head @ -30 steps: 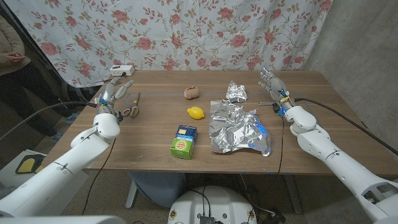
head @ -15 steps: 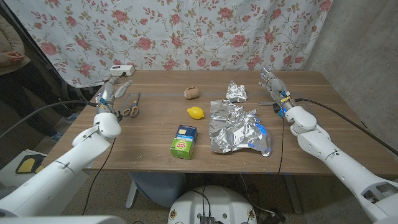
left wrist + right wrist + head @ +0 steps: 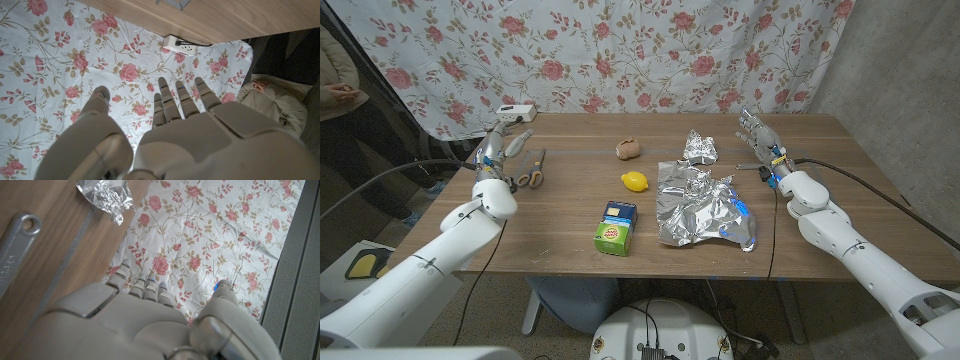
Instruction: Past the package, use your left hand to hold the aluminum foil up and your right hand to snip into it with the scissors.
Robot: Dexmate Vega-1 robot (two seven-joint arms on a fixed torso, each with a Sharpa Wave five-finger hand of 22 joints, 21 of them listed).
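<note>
The big crinkly sheet of aluminum foil (image 3: 705, 210) lies on the wooden table (image 3: 560, 225), at about 3 o'clock from the middle. A small foil ball (image 3: 699, 148) sits just past it, at 12 o'clock from the sheet. The scissors (image 3: 532, 171) (orange handles) lie far off at 9 o'clock, right beside the left hand (image 3: 500, 152).

The left hand holds nothing. Its fingers (image 3: 176, 100) are straight and a little apart, pointing up toward the flowery curtain (image 3: 620, 50).

The right hand (image 3: 757, 135) stands at 2 o'clock from the foil sheet, not touching it. It holds nothing too, fingers (image 3: 145, 282) out and apart.

A green and blue package (image 3: 615, 228) stands at 9 o'clock from the sheet. A yellow lemon (image 3: 634, 181) sits past the package, and a brown lump (image 3: 629, 149) sits past the lemon.
</note>
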